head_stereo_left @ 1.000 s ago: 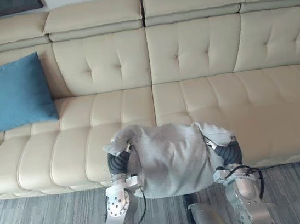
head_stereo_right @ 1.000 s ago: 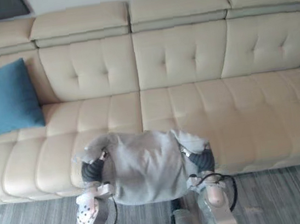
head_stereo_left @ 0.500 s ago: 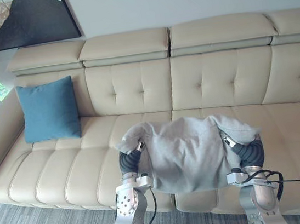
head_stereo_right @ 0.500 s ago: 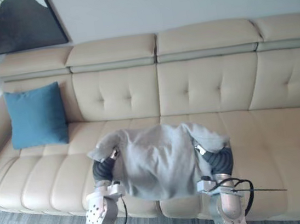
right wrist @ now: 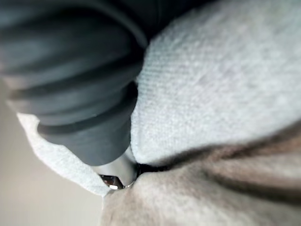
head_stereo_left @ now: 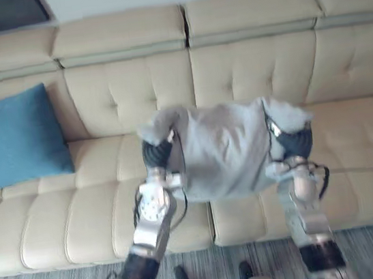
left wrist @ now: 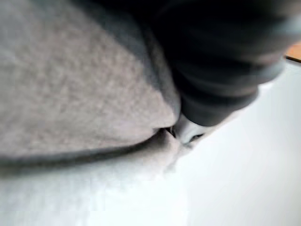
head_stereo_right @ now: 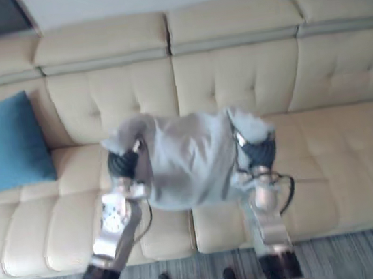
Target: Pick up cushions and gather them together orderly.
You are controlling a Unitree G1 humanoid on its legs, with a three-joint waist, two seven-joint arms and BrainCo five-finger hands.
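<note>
Grey cloth [head_stereo_left: 223, 150] pinned between left hand [head_stereo_left: 155, 153] and right hand [head_stereo_left: 296, 143], one at each side edge, held above the cream sofa [head_stereo_left: 232, 71] seat, probably for carrying to the blue cushion [head_stereo_left: 15, 134] at far left. Can't tell open or curled on either hand, both buried in fabric. Broad face toward the head camera, long axis side to side, top corners flopped over the wrists.

Camera has shifted, so the whole view moves. Grey cloth [head_stereo_left: 223, 150] is now higher against the sofa [head_stereo_left: 125, 92]: a second ago it overlapped the seat's front edge and the floor, now its top is before the backrest and its bottom over the seat. Left robot hand [head_stereo_left: 155, 152] and right robot hand [head_stereo_left: 297, 143] at its sides reach farther out, with more forearm showing.
</note>
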